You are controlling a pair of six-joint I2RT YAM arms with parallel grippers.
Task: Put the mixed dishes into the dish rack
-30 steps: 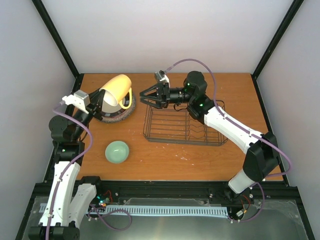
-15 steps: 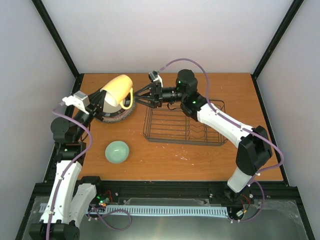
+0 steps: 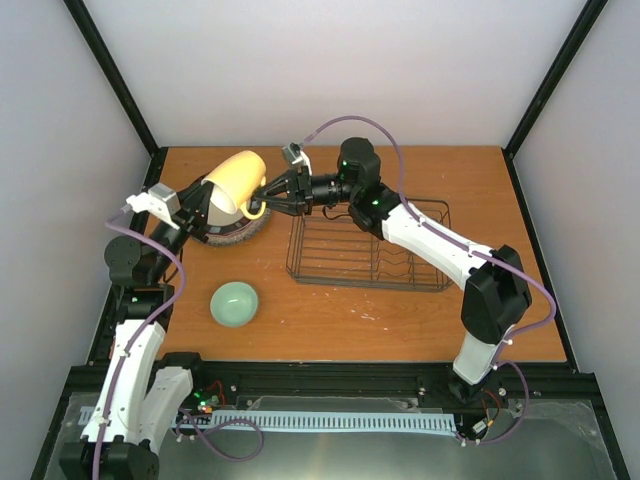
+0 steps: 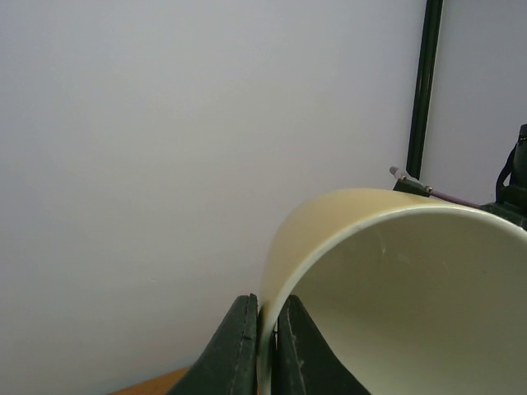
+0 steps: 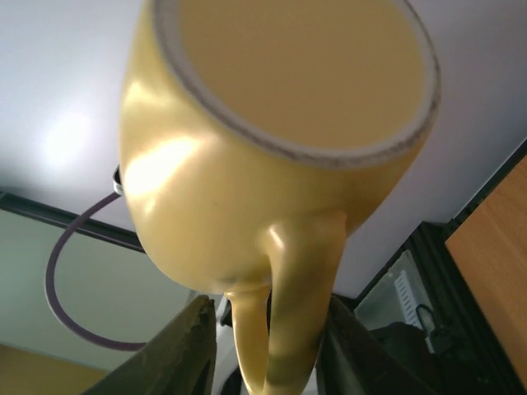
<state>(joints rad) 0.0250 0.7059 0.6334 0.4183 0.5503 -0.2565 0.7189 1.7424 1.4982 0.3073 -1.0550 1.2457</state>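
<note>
right end effector [image 3: 264, 198] | moved left to yellow mug [image 3: 234, 178] (jaws narrowing around its handle [image 5: 284, 296])

- mug [image 3: 236, 177]: raised over stack of plates [image 3: 256, 222], far left of surface [image 3: 330, 320].
- bowl [image 3: 234, 303]: on surface, before the plates.
- dish rack [image 3: 365, 262]: on surface, right of plates and bowl.

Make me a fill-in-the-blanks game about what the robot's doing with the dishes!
The left end effector pinches the yellow mug by its ____.
The right end effector straddles the mug's ____.
The bowl on the table is coloured ____.
Missing words: rim, handle, green.
</note>
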